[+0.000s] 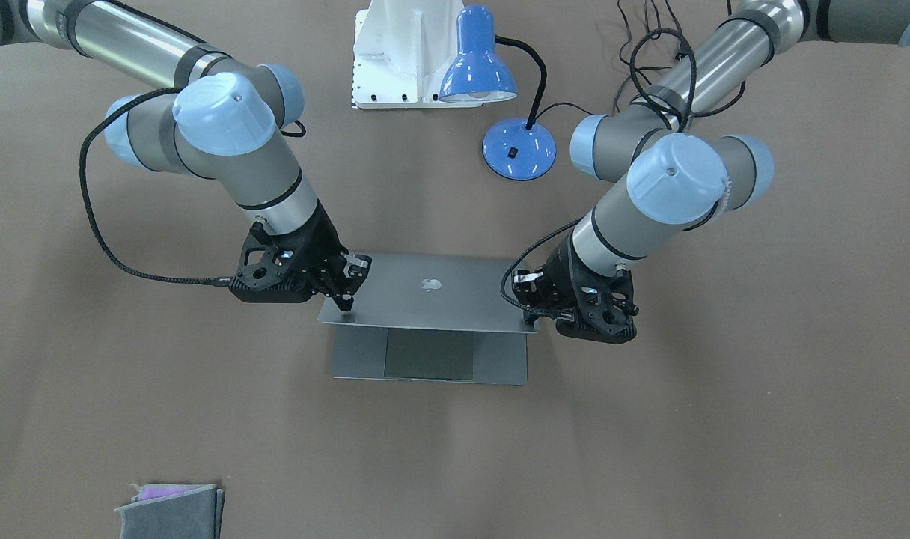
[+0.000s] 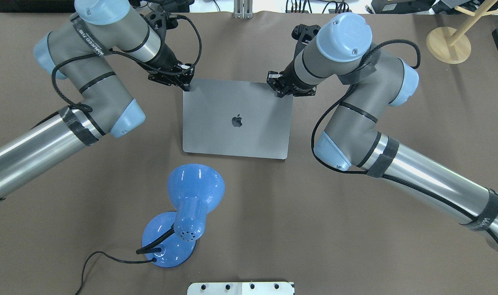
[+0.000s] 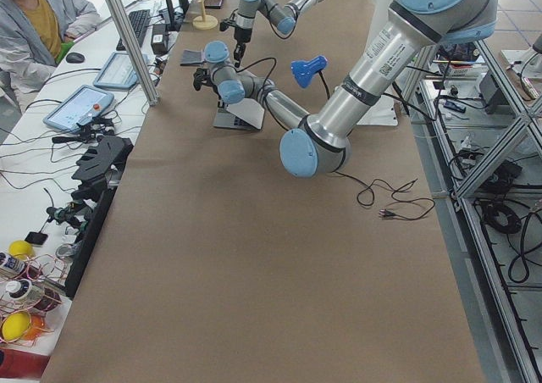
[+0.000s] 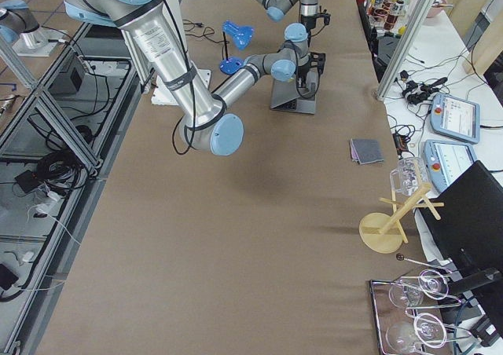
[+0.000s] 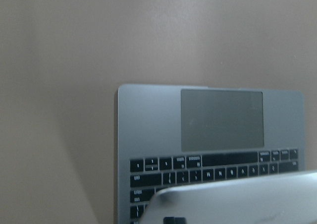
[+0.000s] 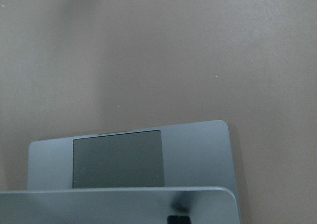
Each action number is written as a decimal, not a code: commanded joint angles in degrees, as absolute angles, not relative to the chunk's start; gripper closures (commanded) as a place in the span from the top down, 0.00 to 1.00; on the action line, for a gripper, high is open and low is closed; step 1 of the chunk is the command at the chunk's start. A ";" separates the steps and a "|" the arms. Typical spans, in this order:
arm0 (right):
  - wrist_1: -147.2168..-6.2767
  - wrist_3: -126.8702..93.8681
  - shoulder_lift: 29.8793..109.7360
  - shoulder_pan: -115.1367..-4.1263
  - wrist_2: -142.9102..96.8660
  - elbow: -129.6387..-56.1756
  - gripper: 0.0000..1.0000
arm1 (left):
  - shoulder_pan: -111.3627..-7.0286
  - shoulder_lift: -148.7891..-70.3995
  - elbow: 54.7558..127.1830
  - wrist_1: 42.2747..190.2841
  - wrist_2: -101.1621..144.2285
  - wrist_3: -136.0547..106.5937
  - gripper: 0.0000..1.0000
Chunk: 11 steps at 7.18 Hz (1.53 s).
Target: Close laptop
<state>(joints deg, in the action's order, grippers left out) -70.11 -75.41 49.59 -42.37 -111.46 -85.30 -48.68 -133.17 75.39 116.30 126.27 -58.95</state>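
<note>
laptop (image 2: 236,137) is sitting half-open while left gripper (image 2: 186,85) and right gripper (image 2: 280,94), fingers clenched, are touching its lid's far corners.

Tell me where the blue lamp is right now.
In the overhead view the blue lamp stands just below the laptop, left of centre, between it and the white base plate.

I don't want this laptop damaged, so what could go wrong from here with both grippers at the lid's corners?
The left gripper and right gripper sit at opposite corners of the partly lowered lid of the slim grey metal laptop; uneven pushing might twist it. A gripper could also slip off the thin edge, letting the lid drop onto the black keyboard.
</note>
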 commanded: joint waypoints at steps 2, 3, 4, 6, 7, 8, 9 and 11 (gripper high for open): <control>-62.08 -73.39 44.49 -42.89 -111.53 -70.10 0.00 | -47.64 -138.33 63.23 122.32 120.52 -58.71 0.00; -60.40 -73.04 42.65 -42.80 -111.62 -65.61 0.00 | -46.68 -138.95 61.19 122.87 119.28 -58.62 0.00; -59.51 -72.95 41.76 -42.80 -112.06 -63.04 0.00 | -46.32 -139.74 59.69 122.87 118.75 -58.10 0.00; -57.41 -72.42 41.13 -42.80 -114.07 -58.99 0.00 | -45.27 -141.67 55.39 123.83 116.99 -57.92 0.00; -57.57 -72.68 39.91 -45.41 -119.48 -59.50 0.00 | -45.35 -141.85 55.89 123.92 117.16 -58.09 0.00; -57.83 -73.03 39.47 -47.09 -121.27 -61.50 0.95 | -46.13 -141.59 58.77 123.32 117.16 -58.70 0.64; -59.40 -72.86 41.99 -49.63 -124.51 -65.26 1.00 | -48.58 -138.55 64.45 120.70 118.29 -58.28 0.98; -59.85 -68.94 54.50 -58.22 -133.12 -76.66 1.00 | -56.29 -127.68 77.97 110.18 128.01 -47.47 0.98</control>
